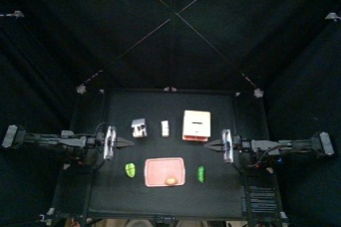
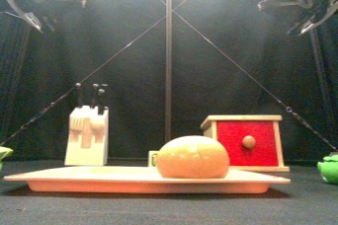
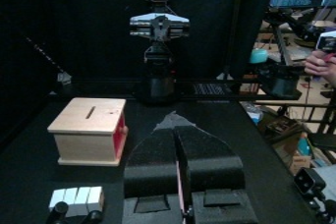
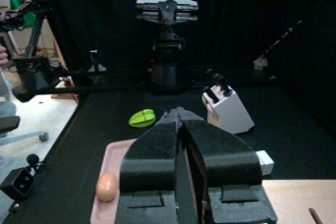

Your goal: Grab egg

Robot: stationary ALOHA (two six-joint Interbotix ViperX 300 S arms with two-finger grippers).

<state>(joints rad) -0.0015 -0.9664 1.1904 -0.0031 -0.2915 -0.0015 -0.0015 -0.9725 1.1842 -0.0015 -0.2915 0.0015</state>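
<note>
The egg [image 2: 193, 157] is a small rounded yellowish-orange blob lying on the pink square tray [image 2: 79, 179] near the table's front edge. From above, the egg [image 1: 172, 179] sits in the front half of the tray [image 1: 158, 164]. In the right wrist view the egg [image 4: 105, 187] shows beside my jaws on the tray [image 4: 118, 154]. My left gripper [image 1: 110, 143] hangs shut and empty at the table's left. My right gripper [image 1: 229, 146] hangs shut and empty at the right. Both stand apart from the tray.
A white knife block [image 1: 139, 126], a small white piece [image 1: 166, 127] and a wooden box with a red front [image 1: 197, 124] stand behind the tray. Green pieces [image 1: 130, 171] [image 1: 201, 173] lie on either side of it. A person's hand [image 3: 319, 61] shows beyond the curtains.
</note>
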